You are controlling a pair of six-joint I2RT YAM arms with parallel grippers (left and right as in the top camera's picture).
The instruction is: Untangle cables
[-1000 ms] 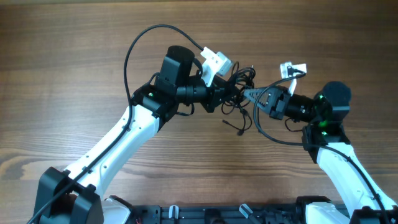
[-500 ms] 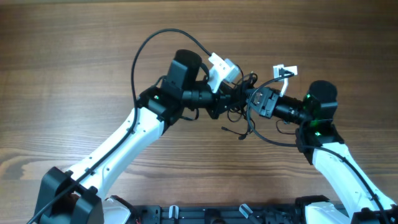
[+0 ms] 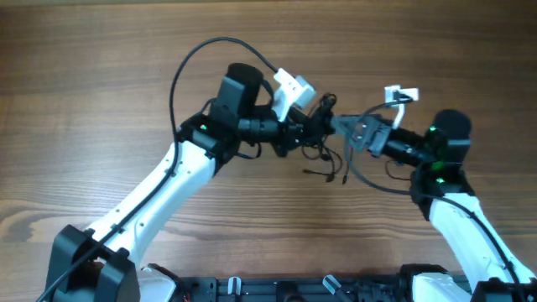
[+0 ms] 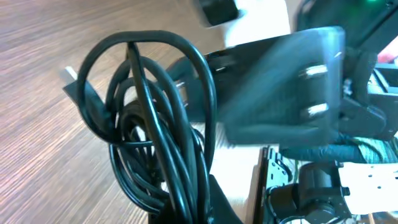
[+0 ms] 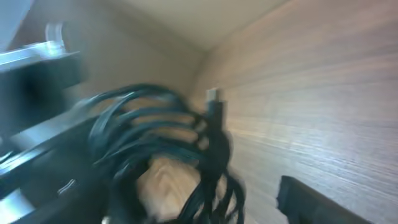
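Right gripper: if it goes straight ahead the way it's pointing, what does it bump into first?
Probably the cable bundle, held by the left gripper right in front of the right gripper. The wrist view shows the cords straight ahead, though depth is hard to judge.

Wooden table (image 3: 92, 75), mid-brown, matte, grain lines running side to side in the overhead view, with darker streaks across its upper part. Black rail (image 3: 285, 289) with small grey clips along the table's near edge, partly cut off.
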